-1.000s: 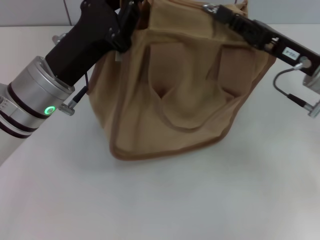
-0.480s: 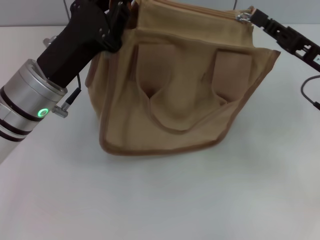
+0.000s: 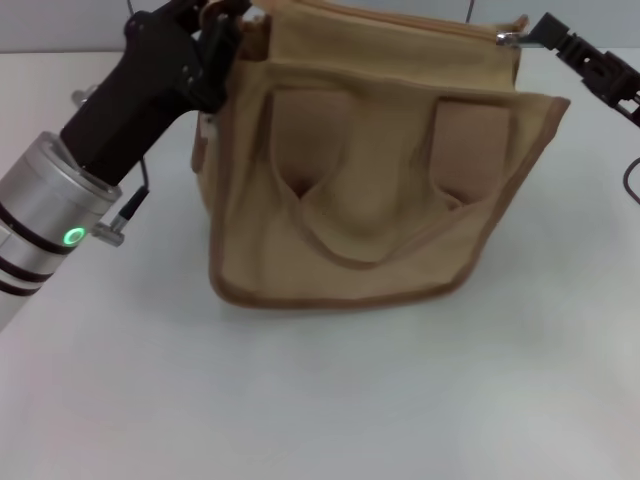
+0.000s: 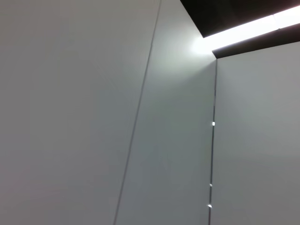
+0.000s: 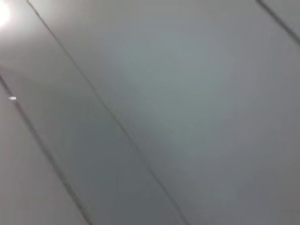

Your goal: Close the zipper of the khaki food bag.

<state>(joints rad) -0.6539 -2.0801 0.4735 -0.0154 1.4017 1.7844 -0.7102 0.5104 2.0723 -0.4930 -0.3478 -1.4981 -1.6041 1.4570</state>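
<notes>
Two robot arms meet a khaki food bag (image 3: 370, 190) that stands upright on a white desk (image 3: 320, 400), one arm at each top corner. The bag is a boxy tan canvas tote with darker brown edge trim, two wide strap tabs on its front face and a looped handle hanging between them.

At the bag's upper left corner sits the left pincer (image 3: 232, 18), black, on a silver arm with a green glowing ring. It appears clenched on the fabric of that corner, holding the bag's end.

At the opposite top corner is the right pincer (image 3: 522, 36), a slim black arm end reaching in from the right edge. It touches the small silver metal pull tab, and it appears to be grasping that tab, though the fingertips are too small to see clearly.

Between the two pincers runs the zipper (image 3: 400, 20), a long khaki track along the top of the bag. Its pull tab lies at the far right end, just beside the right pincer and well apart from the left pincer.

Both wrist views show plain grey wall panels with thin seams, the left one also a bright strip light and dark ceiling.
</notes>
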